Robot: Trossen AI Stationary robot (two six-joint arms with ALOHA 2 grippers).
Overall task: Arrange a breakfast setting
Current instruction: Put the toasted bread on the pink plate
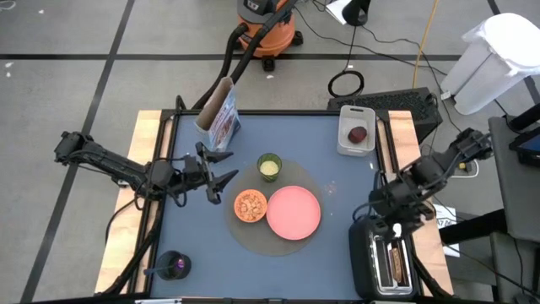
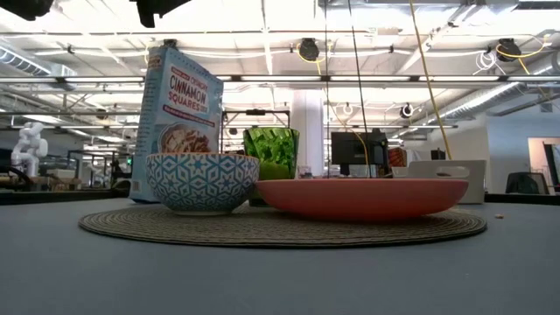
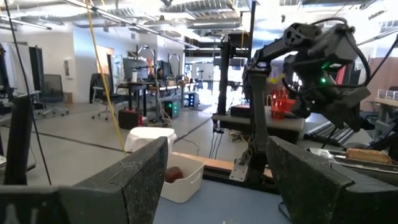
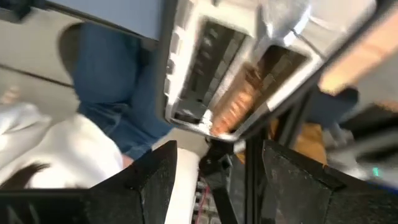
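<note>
High view: right gripper [image 1: 390, 221] hangs open above the toaster [image 1: 384, 262] at 4 o'clock, toast [image 1: 396, 260] in its slot — light, crumbly; pinch its top edge. Left gripper [image 1: 221, 179] is spread, empty. Right wrist view: toast [image 4: 239, 99] ahead.

overhead view, table-level view, two wrist views

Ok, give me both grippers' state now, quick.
Left gripper: jaws open, empty, beside the orange bowl.
Right gripper: jaws open, empty, over the toaster.
</note>
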